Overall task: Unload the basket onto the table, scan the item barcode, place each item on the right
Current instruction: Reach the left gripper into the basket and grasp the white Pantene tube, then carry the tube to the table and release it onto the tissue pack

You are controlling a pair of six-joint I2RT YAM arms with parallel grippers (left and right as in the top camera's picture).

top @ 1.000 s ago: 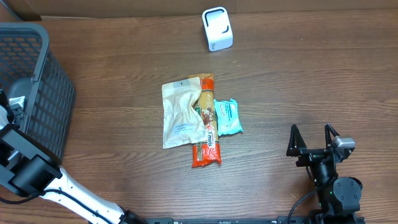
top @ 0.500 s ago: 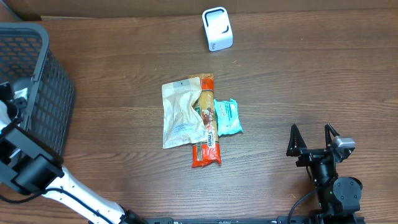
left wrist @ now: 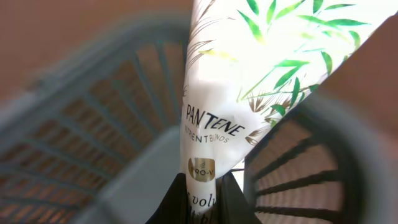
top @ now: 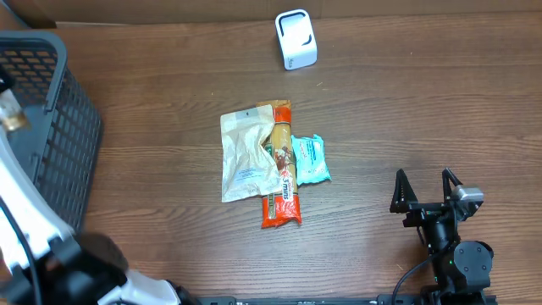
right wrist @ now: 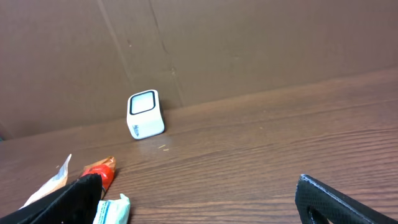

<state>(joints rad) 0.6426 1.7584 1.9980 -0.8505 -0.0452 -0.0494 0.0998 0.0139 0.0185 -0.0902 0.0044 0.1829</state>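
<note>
Item: white glossy plastic Pantene sachet printed with green leaves (left wrist: 217,118) is hanging over the dark grey plastic mesh basket (left wrist: 74,130), which is sitting at the left edge of the brown wooden table (top: 423,102).
Left gripper (left wrist: 208,202): black fingers are pinching one end of the sachet, clamped tight on it.
Right gripper (top: 425,188): fingers are standing wide, holding nothing, near the table's front right corner.
Handling: the sachet is looking soft, smooth and slippery. It is probably light even if full, but an end grip is risking swing or slip. A firm hold across the flat body is likely suiting it better.
Barcode: not showing; the printed front is facing the wrist camera.
Scanner: small white box scanner (top: 295,39) is sitting at the table's back edge, well apart from the basket.
</note>
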